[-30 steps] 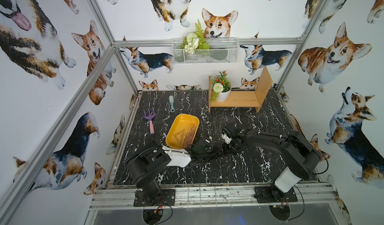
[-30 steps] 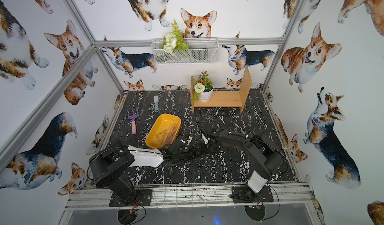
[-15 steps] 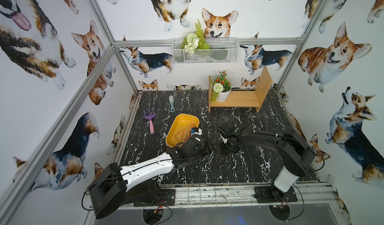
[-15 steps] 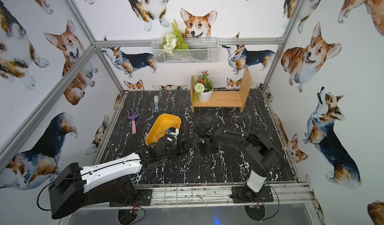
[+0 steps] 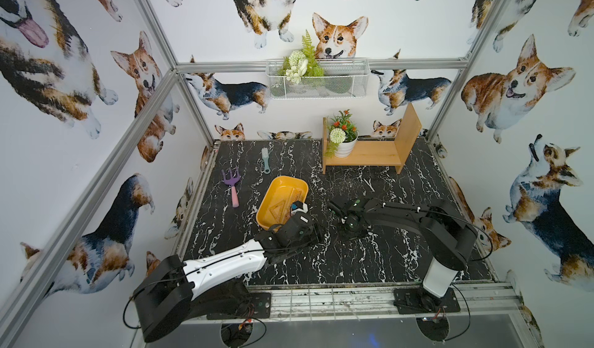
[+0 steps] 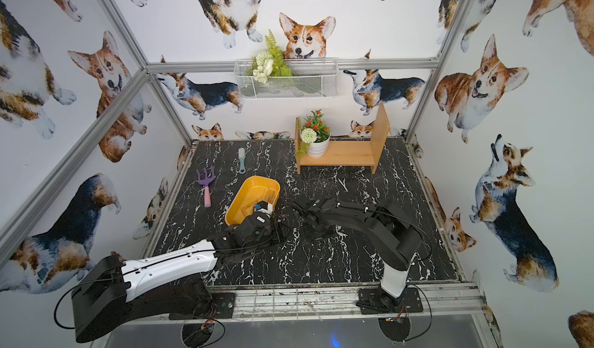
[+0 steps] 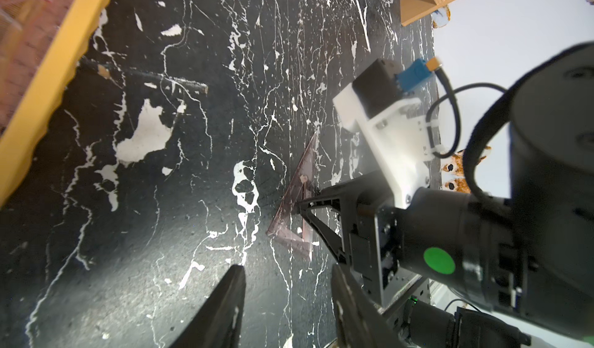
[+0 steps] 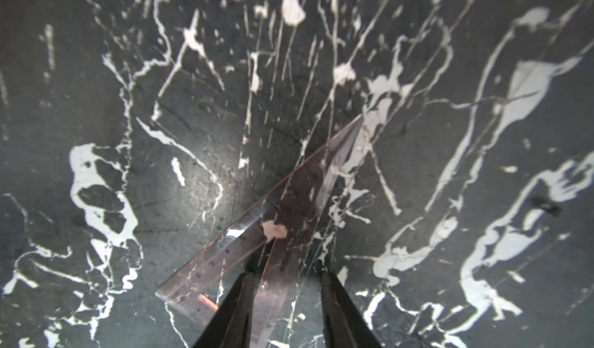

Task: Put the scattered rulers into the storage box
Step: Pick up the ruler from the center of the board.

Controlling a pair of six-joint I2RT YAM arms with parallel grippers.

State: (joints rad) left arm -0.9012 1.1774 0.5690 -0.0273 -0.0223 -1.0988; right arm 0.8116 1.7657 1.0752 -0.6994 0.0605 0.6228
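On the table [image 5: 385, 259] sits the storage box [image 5: 284, 177] with rulers [image 5: 282, 206] inside. At its three o'clock the right gripper [image 8: 286, 272], jaws parted and gripping nothing, stands over a flat-lying set square [image 8: 283, 221]. The left gripper [image 7: 286, 267] hangs open and empty; the pickup is in hand, and next likely means tipping an edge up to pinch.

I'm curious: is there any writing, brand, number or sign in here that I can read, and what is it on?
None can be read.
Clear set square on the black marble table: graduation marks, figures too blurred.
Rulers in the yellow tray: markings too small.
Green round sticker on the right arm: blank.
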